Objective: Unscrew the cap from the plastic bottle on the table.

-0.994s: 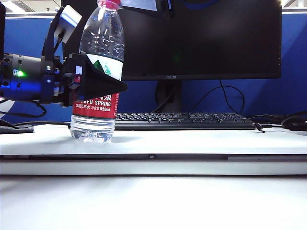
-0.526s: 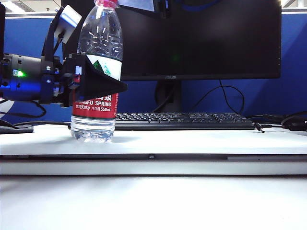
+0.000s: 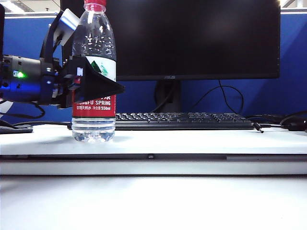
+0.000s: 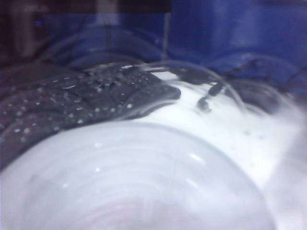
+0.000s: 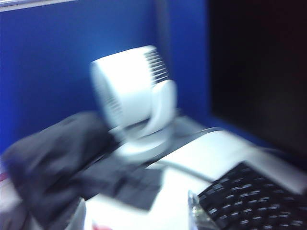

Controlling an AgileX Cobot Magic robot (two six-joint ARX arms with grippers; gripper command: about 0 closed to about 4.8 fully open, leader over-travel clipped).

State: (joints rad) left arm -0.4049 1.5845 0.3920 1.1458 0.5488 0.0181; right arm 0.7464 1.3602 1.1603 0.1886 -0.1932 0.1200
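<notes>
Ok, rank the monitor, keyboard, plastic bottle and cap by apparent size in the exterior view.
Largest to smallest, as they look:
1. monitor
2. plastic bottle, which stands nearer the camera
3. keyboard
4. cap

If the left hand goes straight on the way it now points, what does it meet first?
Nothing new: the left hand is already clamped around the plastic bottle, pointing right in the exterior view. Past the bottle the way looks free above the table, though depth is unclear.
</notes>
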